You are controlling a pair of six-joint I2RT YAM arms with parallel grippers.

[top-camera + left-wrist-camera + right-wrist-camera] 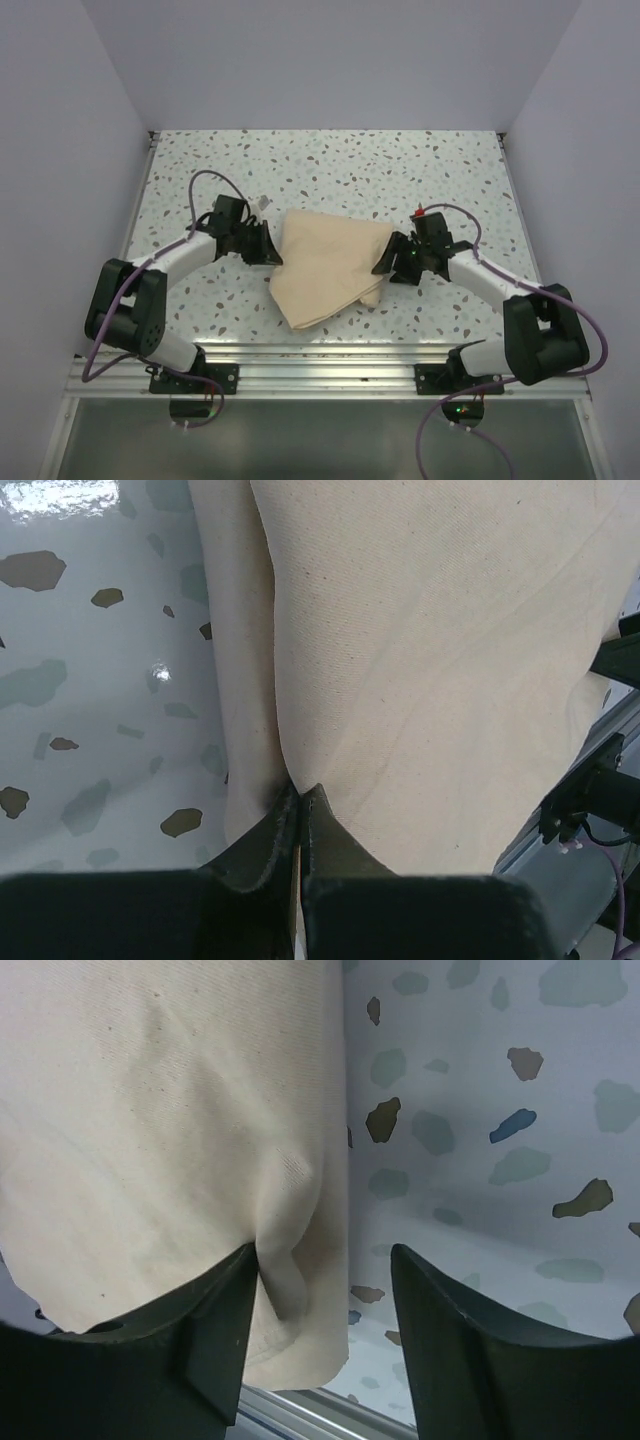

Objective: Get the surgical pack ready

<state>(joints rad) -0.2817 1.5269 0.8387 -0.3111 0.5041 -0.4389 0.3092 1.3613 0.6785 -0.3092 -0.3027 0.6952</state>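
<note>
cloth: the plain beige folded cloth bundle (328, 265) sits rumpled on the speckled white table (400, 170), right between both grippers
left gripper (302, 795): fingers pinched together on the cloth's edge, with a fold running straight ahead of it
right gripper (325, 1260): jaws apart, cloth edge bunched against one finger, bare table under the other
step (my guess): getting a second grip for folding
tip: push the right one further over the edge so all layers sit between the fingers before closing, and don't tug from the left

Inside of cloth bundle (330, 265) hidden by folds; cropped at top in wrist views; white speck (262, 203) unidentifiable.
</note>
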